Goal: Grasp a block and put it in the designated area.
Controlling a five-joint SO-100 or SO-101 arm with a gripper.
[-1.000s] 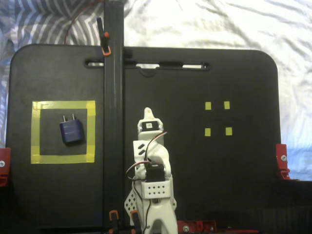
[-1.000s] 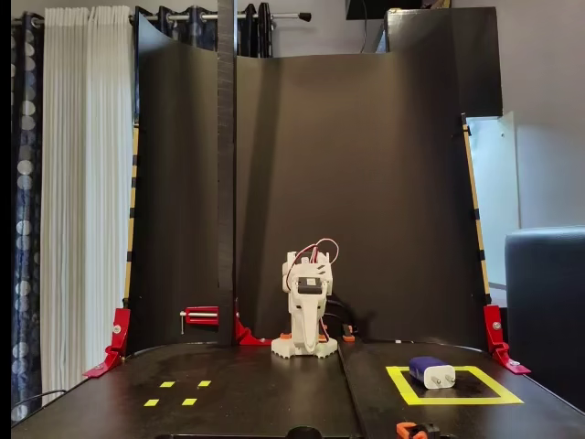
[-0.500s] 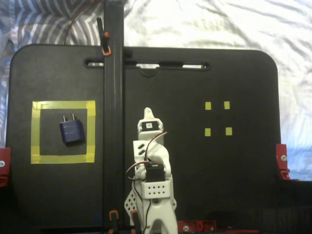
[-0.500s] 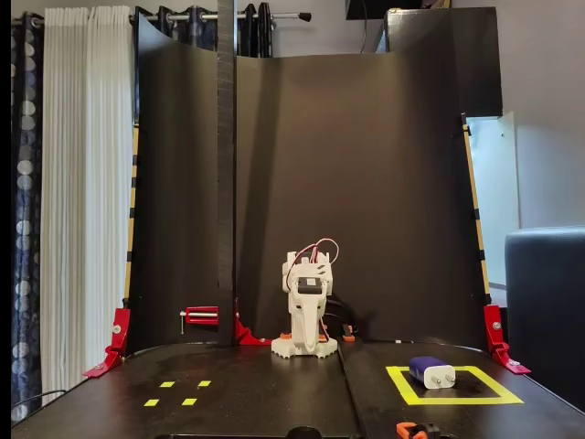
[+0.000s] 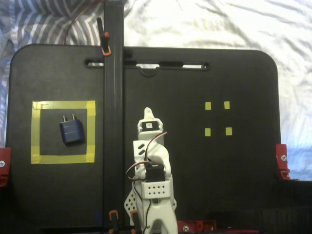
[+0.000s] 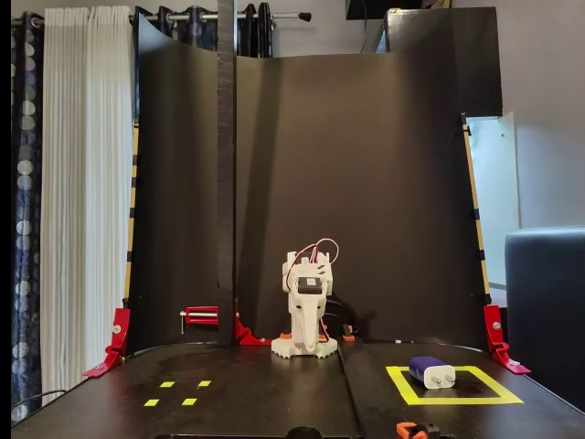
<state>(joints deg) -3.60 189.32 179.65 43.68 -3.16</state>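
Note:
The block [image 5: 71, 130], a dark blue plug charger with two silver prongs, lies inside the designated area [image 5: 35, 131], a yellow tape square at the left of the black board. In the low front fixed view the block [image 6: 430, 371] rests within the yellow square [image 6: 400, 384] at the right. The white arm sits folded at the board's near middle, and its gripper [image 5: 148, 113] is shut and empty, well to the right of the block. That front view shows the folded arm [image 6: 306, 311] at the back centre, away from the block.
A flat black bar lies between the arm and the yellow square. Several tiny yellow markers [image 5: 217, 118] sit on the board's right side. Red clamps [image 5: 282, 161] hold the board's edges. A curved black backdrop [image 6: 347, 183] rises behind the arm.

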